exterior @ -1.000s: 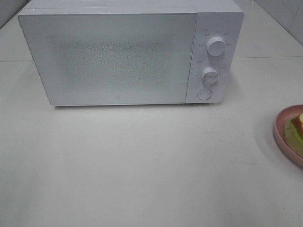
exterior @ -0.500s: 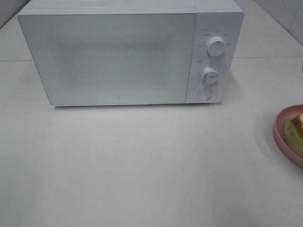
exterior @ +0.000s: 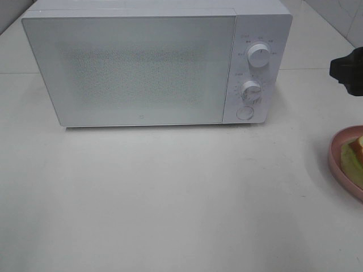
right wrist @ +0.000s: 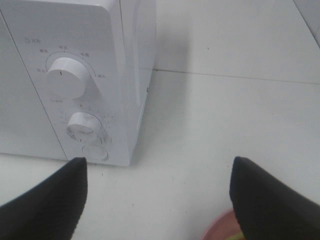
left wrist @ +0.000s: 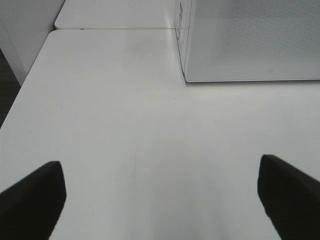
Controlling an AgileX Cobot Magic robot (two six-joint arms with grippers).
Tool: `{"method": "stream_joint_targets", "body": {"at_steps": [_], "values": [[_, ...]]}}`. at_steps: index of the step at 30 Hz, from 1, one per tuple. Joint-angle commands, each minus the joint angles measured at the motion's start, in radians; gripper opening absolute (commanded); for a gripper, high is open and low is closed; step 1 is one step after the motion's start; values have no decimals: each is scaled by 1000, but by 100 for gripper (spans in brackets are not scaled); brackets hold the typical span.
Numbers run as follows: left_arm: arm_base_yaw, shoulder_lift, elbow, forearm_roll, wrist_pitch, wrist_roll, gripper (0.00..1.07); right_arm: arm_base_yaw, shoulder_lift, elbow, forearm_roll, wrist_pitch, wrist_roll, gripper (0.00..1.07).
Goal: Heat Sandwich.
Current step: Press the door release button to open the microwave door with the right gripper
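The left gripper hangs over the table, jaws wide apart, holding nothing. The sandwich lies on the pink plate at the right edge. Beyond it, the right gripper, jaws wide and empty, faces the microwave.

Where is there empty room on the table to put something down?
The big bare stretch of table in front of the microwave, left of the pink plate. The right edge is crowded: the plate, the sandwich, and the right hand hovering close by.
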Motion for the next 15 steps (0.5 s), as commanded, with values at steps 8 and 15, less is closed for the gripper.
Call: {"method": "stream_joint_targets", "body": {"at_steps": [8, 15], "values": [[2, -26, 2, -1, -3, -1, 98, -3, 155, 123, 41, -440, -70, 76], [2, -26, 2, -1, -3, -1, 98, 105, 246, 182, 247, -626, -233, 76]]}}
